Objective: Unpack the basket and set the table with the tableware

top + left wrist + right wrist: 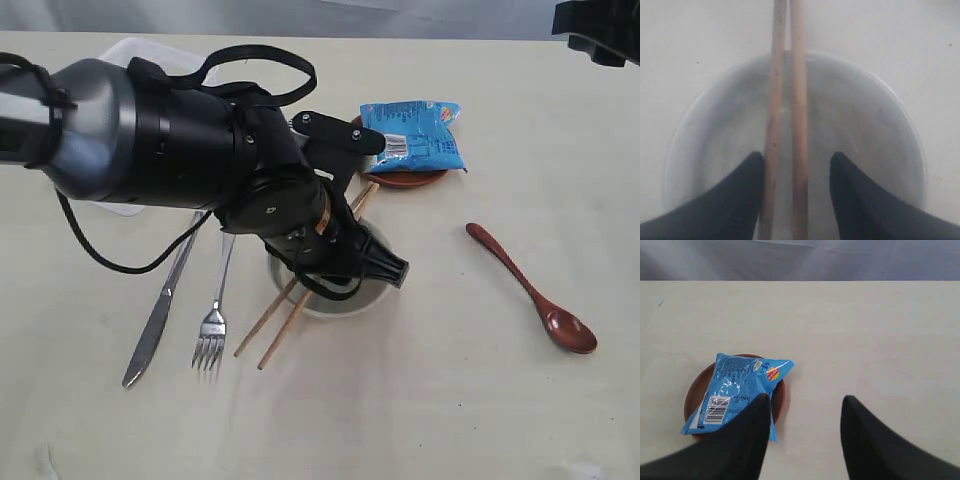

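Left wrist view. OPERATOR: State jaw condition.
UNIT: My left gripper (796, 157) is released. Its jaws straddle the chopsticks (799, 100), which lie side by side across the bowl (865, 115). One jaw sits close against a stick; the other stands clear of its stick.
OPERATOR: Right side, and other items?
UNIT: My right gripper (807, 400) is released, with mostly table (450, 400) showing between its jaws. It hangs well to the right of the saucer (694, 397), which carries the blue packet (735, 385). Exterior view: the bowl is near the table's middle. The knife (150, 335) and fork (212, 335) lie beside it on the basket side. The spoon (535, 295) lies well apart on the other side. The basket (135, 48) is near the table's far edge, mostly hidden by my left arm.
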`<state>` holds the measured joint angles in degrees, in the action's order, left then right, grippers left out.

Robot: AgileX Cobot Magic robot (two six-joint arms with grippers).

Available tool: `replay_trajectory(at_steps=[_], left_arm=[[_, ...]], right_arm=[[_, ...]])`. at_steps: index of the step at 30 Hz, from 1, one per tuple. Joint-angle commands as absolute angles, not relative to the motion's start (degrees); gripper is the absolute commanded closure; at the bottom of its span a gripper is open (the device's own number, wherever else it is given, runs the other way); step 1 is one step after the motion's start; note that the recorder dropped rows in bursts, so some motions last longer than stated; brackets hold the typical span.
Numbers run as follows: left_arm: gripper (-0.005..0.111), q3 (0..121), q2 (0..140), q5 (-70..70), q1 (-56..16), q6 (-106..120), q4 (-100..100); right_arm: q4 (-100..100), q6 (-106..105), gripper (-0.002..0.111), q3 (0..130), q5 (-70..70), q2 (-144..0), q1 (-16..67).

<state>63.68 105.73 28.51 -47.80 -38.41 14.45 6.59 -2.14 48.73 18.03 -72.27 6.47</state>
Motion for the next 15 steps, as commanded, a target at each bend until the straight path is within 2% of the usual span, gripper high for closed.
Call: replay_trajectory(at_steps=[1, 15], left_arm=[[0.069, 64.0, 105.6, 29.0, -47.8, -44.4, 14.8], [0.069, 64.0, 105.6, 29.0, -47.8, -60.8, 14.8]], right_arm=[[6.2, -2.8, 0.064, 48.7, 17.5, -71.8, 6.1], [6.2, -2.8, 0.064, 48.7, 18.8, -71.8, 6.1]])
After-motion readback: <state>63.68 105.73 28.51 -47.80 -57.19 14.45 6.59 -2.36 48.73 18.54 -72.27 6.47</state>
